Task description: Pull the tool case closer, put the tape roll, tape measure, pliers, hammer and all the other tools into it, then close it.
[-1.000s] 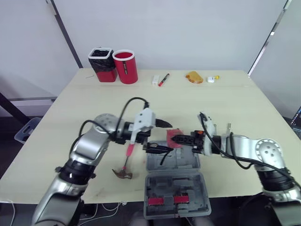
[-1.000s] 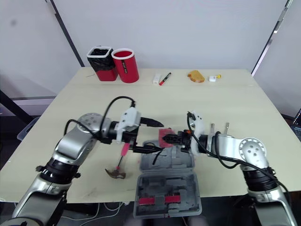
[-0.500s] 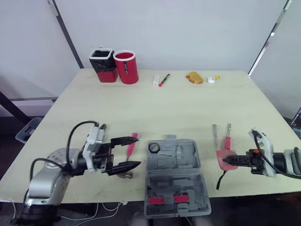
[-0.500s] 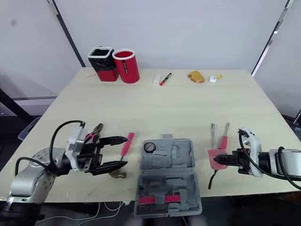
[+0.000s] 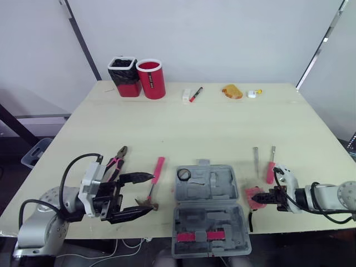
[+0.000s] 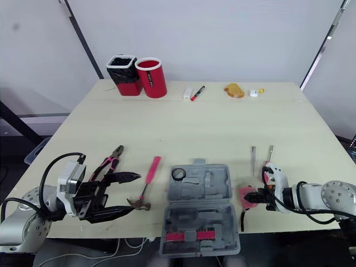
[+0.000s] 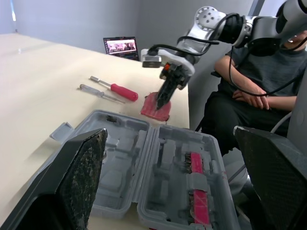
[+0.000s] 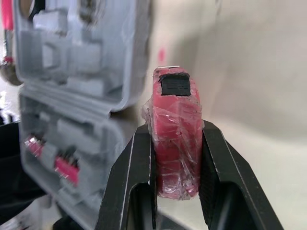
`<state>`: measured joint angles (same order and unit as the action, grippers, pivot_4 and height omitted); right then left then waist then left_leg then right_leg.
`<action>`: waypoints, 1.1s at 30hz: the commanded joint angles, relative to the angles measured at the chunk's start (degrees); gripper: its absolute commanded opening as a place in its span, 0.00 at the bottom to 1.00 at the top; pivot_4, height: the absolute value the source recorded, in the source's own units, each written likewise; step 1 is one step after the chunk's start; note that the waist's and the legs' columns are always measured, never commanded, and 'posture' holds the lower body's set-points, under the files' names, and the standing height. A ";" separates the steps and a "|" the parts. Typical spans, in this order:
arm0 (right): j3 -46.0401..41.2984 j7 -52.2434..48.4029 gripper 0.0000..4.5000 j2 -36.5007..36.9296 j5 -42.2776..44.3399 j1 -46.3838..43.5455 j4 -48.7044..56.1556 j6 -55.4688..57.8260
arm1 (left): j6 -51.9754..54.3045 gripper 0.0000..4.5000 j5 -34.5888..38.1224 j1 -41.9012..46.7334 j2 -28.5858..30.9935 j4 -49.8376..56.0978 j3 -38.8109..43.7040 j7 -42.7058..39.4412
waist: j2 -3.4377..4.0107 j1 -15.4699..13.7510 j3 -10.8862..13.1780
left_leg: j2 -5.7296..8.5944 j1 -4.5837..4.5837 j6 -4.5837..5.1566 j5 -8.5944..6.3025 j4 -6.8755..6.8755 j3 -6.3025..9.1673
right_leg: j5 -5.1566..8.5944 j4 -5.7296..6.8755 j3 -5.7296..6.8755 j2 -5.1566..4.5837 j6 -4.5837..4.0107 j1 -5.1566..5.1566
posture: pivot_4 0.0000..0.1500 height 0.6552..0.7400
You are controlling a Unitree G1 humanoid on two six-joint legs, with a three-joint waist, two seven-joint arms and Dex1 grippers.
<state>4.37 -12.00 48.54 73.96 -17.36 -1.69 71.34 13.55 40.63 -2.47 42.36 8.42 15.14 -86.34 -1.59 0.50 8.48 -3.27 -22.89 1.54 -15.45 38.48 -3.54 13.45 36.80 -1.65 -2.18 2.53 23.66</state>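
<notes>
Left eye view: the open tool case [image 5: 222, 186] lies at lower centre. At lower left the left gripper [image 5: 153, 193] gapes wide and empty, near the hammer [image 5: 156, 171] and pliers [image 5: 115, 162]. At lower right the right gripper [image 5: 260, 198] pinches the red tape measure [image 5: 252, 195], just beside the case. Right wrist view: both fingers press the tape measure's sides, with the case beyond.
</notes>
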 commanded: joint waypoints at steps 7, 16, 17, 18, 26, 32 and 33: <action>-1.99 -8.22 0.82 -0.85 -11.58 -0.53 0.65 1.06 | -0.77 1.00 0.27 -0.79 -0.15 1.98 -0.43 0.91 | 0.00 0.16 0.00 | -0.01 0.02 0.00 0.00 -0.01 -0.03 | -0.01 0.00 -0.02 0.01 0.02 -0.01 | 1.00 1.00; -1.50 -32.45 0.97 22.23 -32.53 15.50 24.25 -22.93 | -1.69 1.00 0.11 -1.77 0.45 1.33 0.35 1.27 | 0.15 -0.27 0.05 | 0.00 0.02 0.00 0.00 -0.07 0.03 | 0.02 -0.03 0.04 -0.06 0.03 0.01 | 1.00 1.00; -2.21 -37.57 0.97 23.83 -38.53 19.16 24.10 -34.82 | -1.72 1.00 0.12 -1.82 0.55 1.23 0.31 1.14 | 0.07 -0.19 0.00 | -0.02 0.06 -0.01 0.00 -0.09 0.02 | 0.03 -0.05 0.07 -0.05 0.03 0.00 | 1.00 1.00; -2.48 -39.55 0.97 23.83 -42.55 20.40 23.16 -41.92 | -1.49 1.00 0.21 -1.91 0.69 1.20 0.23 1.05 | 0.06 -0.14 0.01 | -0.02 0.05 -0.01 -0.01 -0.08 0.00 | 0.10 -0.05 0.11 -0.02 0.11 -0.01 | 1.00 1.00; 5.74 -51.33 0.99 14.80 -57.49 8.61 9.86 -62.33 | -0.35 1.00 0.36 -2.16 1.14 3.18 -1.09 1.45 | 0.01 0.27 0.02 | -0.04 0.23 -0.01 0.00 0.03 -0.09 | 0.13 0.00 -0.10 -0.02 0.23 -0.01 | 1.00 1.00; 13.76 -58.27 0.99 6.68 -67.15 -3.78 -3.78 -69.83 | 0.19 1.00 0.46 -1.17 1.60 3.60 -1.85 1.77 | 0.14 0.14 0.11 | -0.02 0.16 -0.01 0.00 0.01 -0.32 | 0.00 0.00 -0.11 -0.03 0.00 0.02 | 1.00 1.00; 14.55 -59.23 0.99 5.88 -68.12 -4.84 -5.22 -70.57 | 0.18 1.00 0.49 -1.01 1.73 3.39 -1.80 1.51 | 0.15 0.00 0.12 | -0.02 0.16 -0.01 0.00 0.01 -0.33 | 0.00 0.00 -0.11 -0.03 0.00 0.01 | 1.00 1.00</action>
<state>19.30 -69.95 54.06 6.65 -21.83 -6.45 2.13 13.73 40.61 -3.75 43.30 10.52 12.87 -84.57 -1.44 0.50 8.60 -3.29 -22.74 1.53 -15.45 38.48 -3.86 13.46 36.80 -1.75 -2.21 2.52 23.67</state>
